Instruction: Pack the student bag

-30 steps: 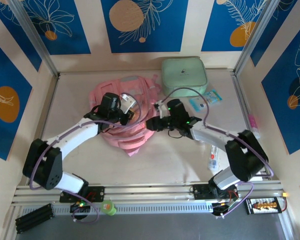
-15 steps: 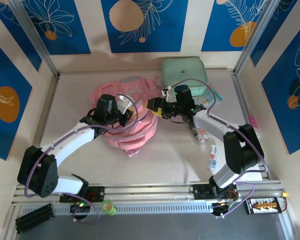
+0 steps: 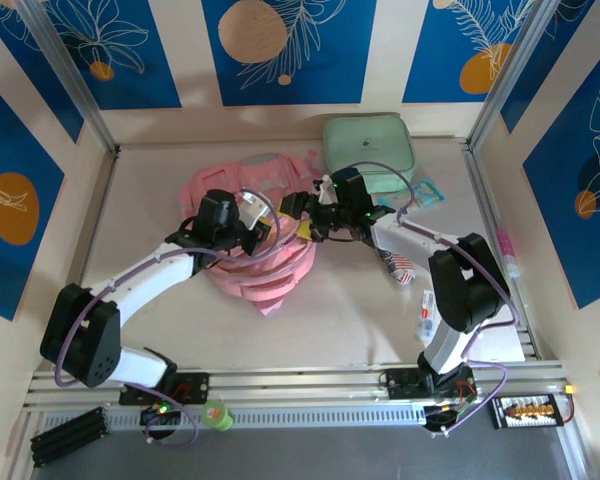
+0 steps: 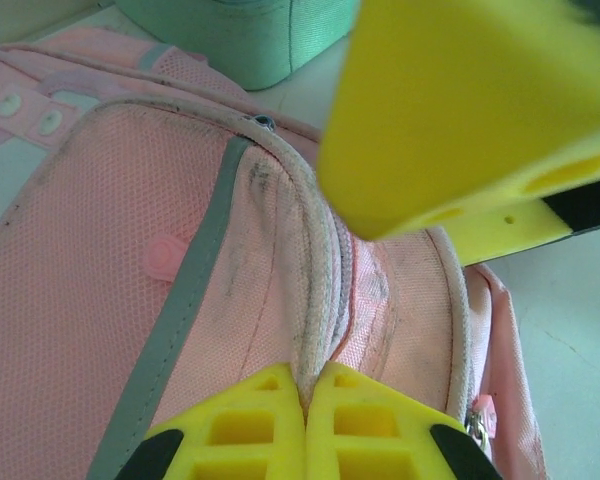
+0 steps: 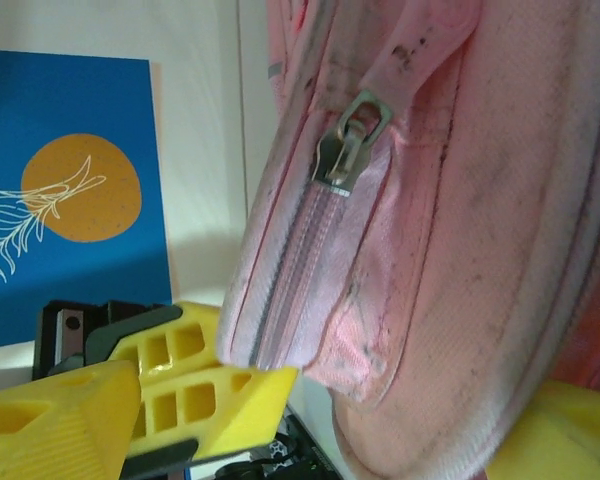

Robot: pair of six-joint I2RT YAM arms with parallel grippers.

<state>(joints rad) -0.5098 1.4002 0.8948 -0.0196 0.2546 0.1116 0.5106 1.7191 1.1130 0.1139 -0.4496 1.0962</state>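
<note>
Left claw (image 4: 305, 415) tight on student bag (image 4: 110, 260) fold; right claw (image 3: 300, 218) agape beside wrist-view zipper pull (image 5: 345, 140).

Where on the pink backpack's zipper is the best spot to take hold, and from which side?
The metal zipper pull on the pink backpack, by its flat tab, which stands off the fabric at the end of the closed track. Come in across the track, probably, so the tab's two flat faces get pinched; the soft, bulging fabric around it offers no firm edge.
</note>
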